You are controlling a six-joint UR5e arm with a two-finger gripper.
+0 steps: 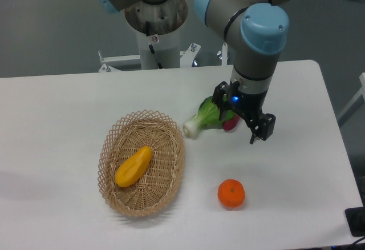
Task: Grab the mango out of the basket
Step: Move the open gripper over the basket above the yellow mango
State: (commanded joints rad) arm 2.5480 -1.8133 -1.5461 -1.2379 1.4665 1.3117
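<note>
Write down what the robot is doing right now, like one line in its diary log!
step: reaching | gripper: open, empty, over the bok choy | mango: in basket, untouched | orange: on table

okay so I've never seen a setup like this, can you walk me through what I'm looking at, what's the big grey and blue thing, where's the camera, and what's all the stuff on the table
The grey and blue thing is a robot arm, built of jointed tubes and mounted at the back of a white table. One fixed camera looks down on it from the front. At the arm's tip is a black gripper with two fingers; they are apart and hold nothing.

On the table sits an oval wicker basket with a yellow-orange mango lying inside. Right of the basket lies a leafy green vegetable with a white stalk. Something reddish peeks out beside it, mostly hidden by the gripper. Near the front edge is a round orange.

The gripper hangs over the vegetable, well away from the mango.
</note>
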